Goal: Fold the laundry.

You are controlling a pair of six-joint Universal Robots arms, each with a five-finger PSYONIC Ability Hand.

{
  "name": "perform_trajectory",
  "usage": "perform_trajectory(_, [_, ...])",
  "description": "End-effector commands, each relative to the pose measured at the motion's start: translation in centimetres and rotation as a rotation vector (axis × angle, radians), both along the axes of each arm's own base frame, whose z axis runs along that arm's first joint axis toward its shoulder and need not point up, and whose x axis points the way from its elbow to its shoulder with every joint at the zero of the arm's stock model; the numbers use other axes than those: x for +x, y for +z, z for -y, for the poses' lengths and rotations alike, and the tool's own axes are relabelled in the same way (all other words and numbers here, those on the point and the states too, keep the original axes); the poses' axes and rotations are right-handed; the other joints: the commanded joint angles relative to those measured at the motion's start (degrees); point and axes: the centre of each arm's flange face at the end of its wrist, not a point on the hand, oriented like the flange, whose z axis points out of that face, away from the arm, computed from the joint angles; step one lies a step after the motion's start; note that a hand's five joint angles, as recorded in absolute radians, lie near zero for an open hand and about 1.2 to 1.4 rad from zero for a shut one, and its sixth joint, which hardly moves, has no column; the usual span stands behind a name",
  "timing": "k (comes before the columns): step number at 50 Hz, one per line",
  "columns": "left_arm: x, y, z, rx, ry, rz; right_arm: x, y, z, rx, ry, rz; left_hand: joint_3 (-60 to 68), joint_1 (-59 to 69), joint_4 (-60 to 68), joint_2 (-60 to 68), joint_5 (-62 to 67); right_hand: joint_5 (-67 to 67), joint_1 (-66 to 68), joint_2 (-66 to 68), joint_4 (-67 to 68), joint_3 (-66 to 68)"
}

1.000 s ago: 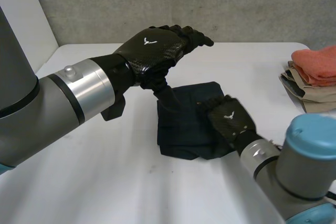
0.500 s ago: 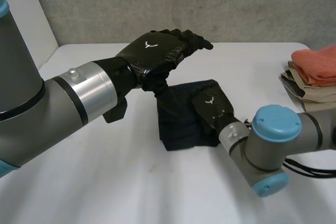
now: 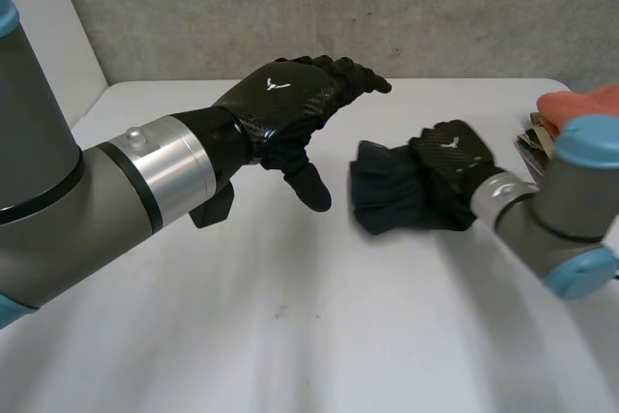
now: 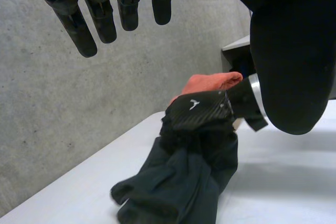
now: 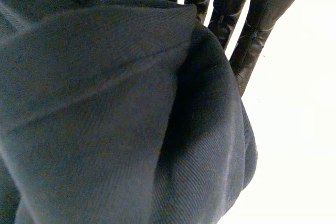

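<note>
**Right robot hand has the cloth bunched, left one hangs free**

The right robot hand (image 3: 453, 157) is closed round the dark cloth (image 3: 387, 202), and it's a crumpled bundle jutting past the fingertips, low over the worktop (image 3: 290, 326). The left robot hand (image 3: 290, 94) hovers just beside that bundle with fingers straight and spread, thumb hanging down, gripping nothing.

Here's the worry: this is a fistful, not a flat panel. Let go now and the cloth probably lands as a lump, any crease inside lost. The loose end beyond the fingertips could also catch the worktop and drag the layers apart. And the stack of folded laundry (image 3: 566, 105) sits right behind the right forearm, so a wide swing could knock it.

The left wrist view gives what the head view can't: loose lobes of cloth (image 4: 173, 187) drooping below the right robot hand (image 4: 202, 114). The right wrist view adds the inside of the grip, with cloth (image 5: 105, 108) heaped against the palm in a thick ridge and the fingers (image 5: 231, 14) running down its far side.
</note>
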Motion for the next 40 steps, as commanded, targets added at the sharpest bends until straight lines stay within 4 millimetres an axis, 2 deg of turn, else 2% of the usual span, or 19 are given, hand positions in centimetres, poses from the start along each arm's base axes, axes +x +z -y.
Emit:
perform_trajectory(1, [0.0, 0.0, -0.1, 0.000, -0.001, -0.002, -2.7, 1.4, 1.6, -0.005, 0.060, 0.030, -0.38, 0.87, 0.09, 0.09, -0.74, 18.21, 28.50, 13.01, 12.51, 13.45])
perform_trajectory(5, [-0.1, 0.0, 0.0, -0.001, -0.001, -0.002, -2.9, 3.3, 3.2, -0.097, 0.069, 0.053, -0.38, 0.87, 0.09, 0.09, -0.74, 18.21, 28.50, 13.01, 12.51, 13.45])
perform_trajectory(10, [0.0, 0.0, 0.0, 0.000, -0.001, -0.002, -3.4, 7.7, 6.1, -0.239, 0.058, 0.145, -0.38, 0.87, 0.09, 0.09, -0.74, 18.21, 28.50, 13.01, 12.51, 13.45])
perform_trajectory(11, [0.0, 0.0, 0.0, 0.000, -0.001, -0.002, -4.2, 9.4, 7.4, -0.288, 0.046, 0.193, -0.38, 0.87, 0.09, 0.09, -0.74, 18.21, 28.50, 13.01, 12.51, 13.45])
perform_trajectory(14, [-0.1, 0.0, -0.1, 0.003, -0.002, -0.003, -5.6, 11.6, 9.0, -0.349, 0.035, 0.263, -0.38, 0.87, 0.09, 0.09, -0.74, 18.21, 28.50, 13.01, 12.51, 13.45])
perform_trajectory(15, [0.0, 0.0, -0.1, 0.002, -0.002, -0.004, -6.6, 13.1, 10.0, -0.391, 0.030, 0.300, -0.38, 0.87, 0.09, 0.09, -0.74, 18.21, 28.50, 13.01, 12.51, 13.45])
perform_trajectory(18, [0.0, 0.2, -0.2, -0.002, -0.002, -0.006, -9.1, 15.1, 11.6, -0.443, 0.011, 0.348, -0.38, 0.88, 0.09, 0.09, -0.73, 18.21, 28.50, 13.01, 12.51, 13.45])
perform_trajectory(19, [0.0, 0.2, -0.2, -0.002, -0.002, -0.008, -10.8, 16.1, 12.5, -0.468, 0.004, 0.371, -0.38, 0.87, 0.09, 0.09, -0.74, 18.21, 28.50, 13.01, 12.51, 13.45])
perform_trajectory(23, [0.0, 0.2, -0.2, -0.001, -0.002, -0.007, -13.8, 17.1, 14.3, -0.494, 0.018, 0.391, -0.38, 0.87, 0.09, 0.09, -0.74, 18.21, 28.50, 13.01, 12.51, 13.45])
perform_trajectory(25, [0.0, 0.3, -0.2, -0.003, -0.002, -0.009, -14.8, 16.8, 14.9, -0.485, 0.031, 0.384, -0.38, 0.87, 0.09, 0.09, -0.74, 18.21, 28.50, 13.01, 12.51, 13.45])
perform_trajectory(27, [0.0, 0.2, -0.3, -0.002, -0.004, -0.008, -17.0, 15.9, 15.8, -0.488, 0.036, 0.349, -0.38, 0.87, 0.09, 0.09, -0.74, 18.21, 28.50, 13.01, 12.51, 13.45])
perform_trajectory(29, [0.0, 0.2, -0.3, 0.003, -0.005, -0.011, -18.4, 15.0, 16.4, -0.487, 0.038, 0.330, -0.38, 0.87, 0.09, 0.09, -0.74, 18.21, 28.50, 13.01, 12.51, 13.45])
perform_trajectory(30, [0.0, 0.2, -0.4, 0.007, -0.006, -0.013, -19.7, 14.0, 16.8, -0.484, 0.036, 0.314, -0.38, 0.87, 0.09, 0.09, -0.74, 18.21, 28.50, 13.01, 12.51, 13.45])
perform_trajectory(33, [-0.1, 0.3, -0.5, 0.023, -0.009, -0.024, -21.5, 12.4, 17.4, -0.484, 0.037, 0.290, -0.38, 0.87, 0.09, 0.09, -0.74, 18.21, 28.50, 13.01, 12.51, 13.45])
perform_trajectory(34, [-0.1, 0.3, -0.5, 0.028, -0.008, -0.026, -23.1, 11.3, 17.7, -0.492, 0.022, 0.274, -0.21, 1.04, 0.25, 0.25, -0.57, 18.21, 28.50, 13.01, 12.51, 13.45])
perform_trajectory(37, [-0.1, 0.3, -0.6, 0.034, -0.009, -0.032, -25.9, 9.7, 18.0, -0.491, -0.014, 0.255, -0.21, 1.04, 0.25, 0.25, -0.57, 18.21, 28.50, 13.01, 12.51, 13.45])
perform_trajectory(38, [-0.1, 0.3, -0.6, 0.035, -0.009, -0.031, -27.5, 8.4, 18.1, -0.474, -0.031, 0.246, -0.21, 1.04, 0.25, 0.25, -0.57, 18.21, 28.50, 13.01, 12.51, 13.45])
perform_trajectory(40, [-0.1, 0.3, -0.6, 0.035, -0.009, -0.031, -28.5, 6.8, 18.2, -0.447, -0.038, 0.243, -0.21, 1.04, 0.25, 0.25, -0.57, 18.21, 28.50, 13.01, 12.51, 13.45])
